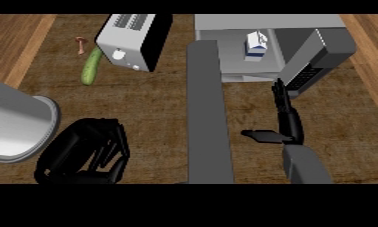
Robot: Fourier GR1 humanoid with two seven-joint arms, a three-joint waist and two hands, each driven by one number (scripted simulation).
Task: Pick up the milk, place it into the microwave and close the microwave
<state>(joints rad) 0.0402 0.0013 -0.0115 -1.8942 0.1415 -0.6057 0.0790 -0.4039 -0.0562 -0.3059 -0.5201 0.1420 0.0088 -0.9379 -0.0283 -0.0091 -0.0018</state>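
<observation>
The milk carton (255,46), white with a blue label, stands upright inside the open microwave (266,21) at the back right. The microwave's grey door (208,111) swings out towards me as a long bar left of the cavity. My right hand (289,121) is open in front of the microwave, below the dark keypad panel (306,76). Its fingers point straight at the panel's lower edge and its thumb sticks out left. It holds nothing and is apart from the milk. My left hand (81,153) rests open at the lower left with relaxed fingers.
A white and black toaster (133,41) stands at the back, left of the microwave door. A green cucumber (91,66) and a small pink item (80,45) lie left of it. A large grey round vessel (26,126) fills the left edge.
</observation>
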